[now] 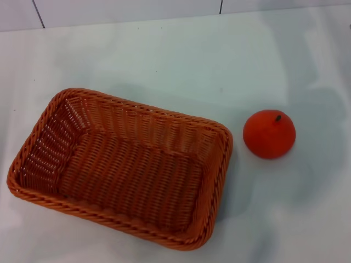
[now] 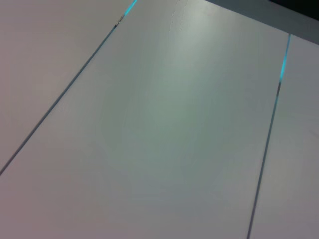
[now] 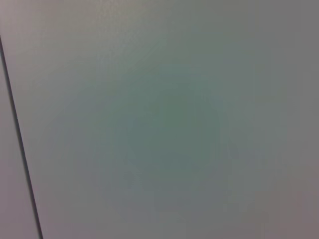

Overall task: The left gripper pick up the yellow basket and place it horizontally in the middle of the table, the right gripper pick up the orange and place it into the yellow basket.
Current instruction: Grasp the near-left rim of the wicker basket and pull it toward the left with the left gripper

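The basket, an orange woven rectangular basket with a braided rim, lies on the white table at the front left, turned slightly askew. It is empty. The orange, round and red-orange with a small dark stem, sits on the table just right of the basket, apart from it. Neither gripper shows in any view. The left wrist view and the right wrist view show only plain white panels with thin dark seams.
The table's far edge meets a white panelled wall at the back. Bare tabletop lies behind the basket and around the orange.
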`<state>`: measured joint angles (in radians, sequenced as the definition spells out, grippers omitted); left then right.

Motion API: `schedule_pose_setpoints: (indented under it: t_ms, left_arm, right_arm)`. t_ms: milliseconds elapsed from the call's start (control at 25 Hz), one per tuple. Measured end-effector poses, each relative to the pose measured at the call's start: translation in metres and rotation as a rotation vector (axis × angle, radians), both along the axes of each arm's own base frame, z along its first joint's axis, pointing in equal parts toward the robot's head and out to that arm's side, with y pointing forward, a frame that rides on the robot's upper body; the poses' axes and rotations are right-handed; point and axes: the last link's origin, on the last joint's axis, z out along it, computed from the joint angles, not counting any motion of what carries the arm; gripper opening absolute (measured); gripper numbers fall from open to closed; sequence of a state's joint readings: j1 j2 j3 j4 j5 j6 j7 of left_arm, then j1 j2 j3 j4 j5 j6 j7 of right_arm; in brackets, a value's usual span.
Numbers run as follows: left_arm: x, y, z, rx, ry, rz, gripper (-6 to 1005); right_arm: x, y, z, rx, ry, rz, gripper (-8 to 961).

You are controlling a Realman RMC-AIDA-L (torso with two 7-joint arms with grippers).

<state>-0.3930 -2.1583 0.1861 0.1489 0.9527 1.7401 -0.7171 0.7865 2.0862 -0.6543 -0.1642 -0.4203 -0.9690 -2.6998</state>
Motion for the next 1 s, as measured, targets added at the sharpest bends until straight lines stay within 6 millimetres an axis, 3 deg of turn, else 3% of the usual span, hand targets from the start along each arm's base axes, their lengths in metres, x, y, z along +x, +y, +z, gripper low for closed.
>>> schedule_pose_setpoints:
  t_ms: [520, 760, 1000]
  left_arm:
    - [-0.001, 0.006, 0.004, -0.049, -0.039, -0.030, 888]
    - [-0.007, 0.024, 0.034, -0.321, -0.071, -0.139, 887]
    - [0.010, 0.044, 0.068, -0.738, 0.034, -0.199, 887]
  right_arm:
    - [-0.001, 0.000, -0.002, -0.007, 0.013, 0.003, 748]
    - [-0.001, 0.001, 0.000, -0.007, 0.025, 0.009, 748]
    - [0.001, 0.000, 0.000, -0.003, 0.029, 0.002, 747]
